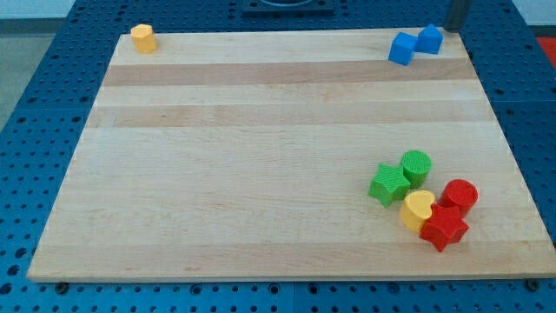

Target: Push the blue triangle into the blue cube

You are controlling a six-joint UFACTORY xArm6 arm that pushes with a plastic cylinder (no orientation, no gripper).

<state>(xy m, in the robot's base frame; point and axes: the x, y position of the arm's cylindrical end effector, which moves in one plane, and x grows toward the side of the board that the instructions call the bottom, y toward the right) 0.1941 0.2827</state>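
Yellow block [143,38] at top left; green star [388,184], green cylinder [416,166], yellow heart [417,209], red cylinder [459,196], red star [443,228] clustered bottom right.

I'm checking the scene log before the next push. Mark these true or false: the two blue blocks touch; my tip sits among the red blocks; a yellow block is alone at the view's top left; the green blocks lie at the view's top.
1. The blue cube and blue triangle touch: true.
2. My tip sits among the red blocks: false; it is at the view's top right, beside the blue triangle.
3. A yellow block is alone at the top left: true.
4. The green blocks lie at the top: false; the green star and green cylinder are at the bottom right.
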